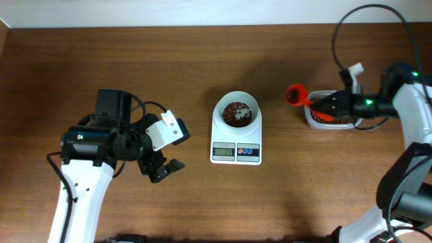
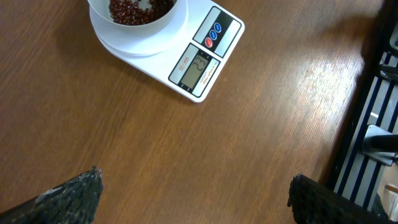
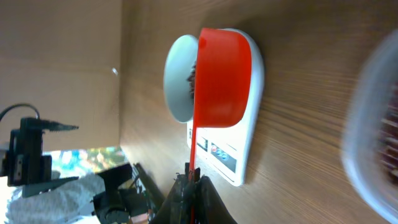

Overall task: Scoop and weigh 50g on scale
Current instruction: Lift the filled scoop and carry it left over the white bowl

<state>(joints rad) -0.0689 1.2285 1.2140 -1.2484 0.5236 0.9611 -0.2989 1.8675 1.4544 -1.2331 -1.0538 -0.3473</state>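
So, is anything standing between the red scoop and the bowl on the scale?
Nothing visible does. Only bare table lies between the red scoop and the bowl on the scale. The left gripper, jaws open, is on the other side of the scale, out of the path.

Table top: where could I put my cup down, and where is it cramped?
Bare wood: the far strip left of the bowl, and the near strip in front of the scale, right of the left gripper. Crowded: right of the scale, where the right gripper holds the red scoop by the tub.
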